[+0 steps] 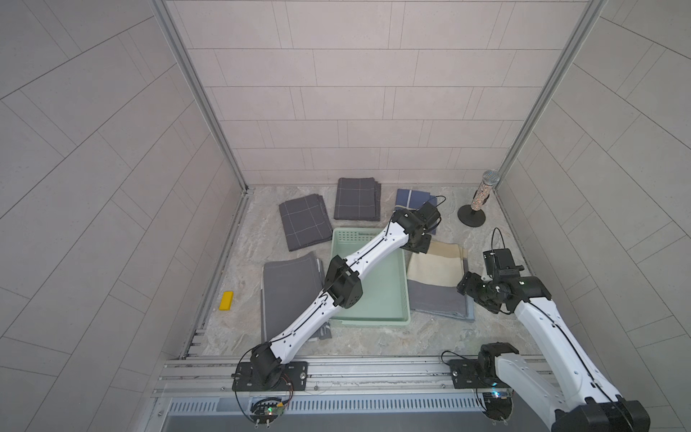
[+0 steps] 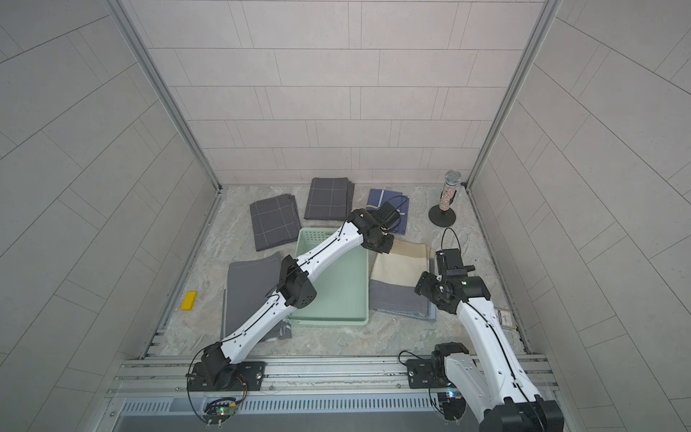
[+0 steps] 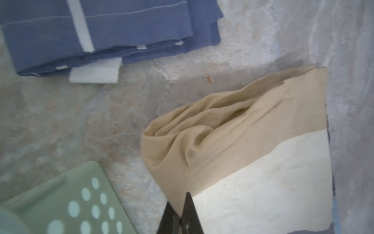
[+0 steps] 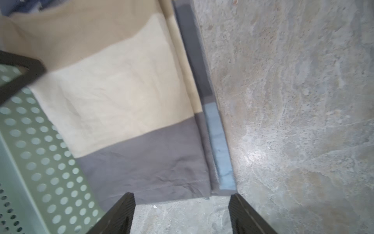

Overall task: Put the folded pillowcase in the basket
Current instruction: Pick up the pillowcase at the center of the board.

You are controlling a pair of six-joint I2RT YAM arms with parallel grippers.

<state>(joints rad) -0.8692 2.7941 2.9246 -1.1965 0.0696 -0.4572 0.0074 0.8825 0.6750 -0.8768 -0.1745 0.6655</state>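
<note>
Tan, cream and grey, the folded pillowcase (image 1: 437, 278) lies on the table (image 1: 374, 338) right of centre in both top views, just beside the mint-green basket (image 1: 370, 321) and not yet in it. Your left gripper (image 3: 183, 202), at the lower edge of its wrist view, is clenched on the bunched tan corner. Your right gripper (image 4: 182, 197) stands released just short of the grey corner, gripping nothing. The pickup looks half made: next you likely need a second pinch there, then an even lift over the rim. The top views hide the left pinch, and how many layers it holds is unclear.
</note>
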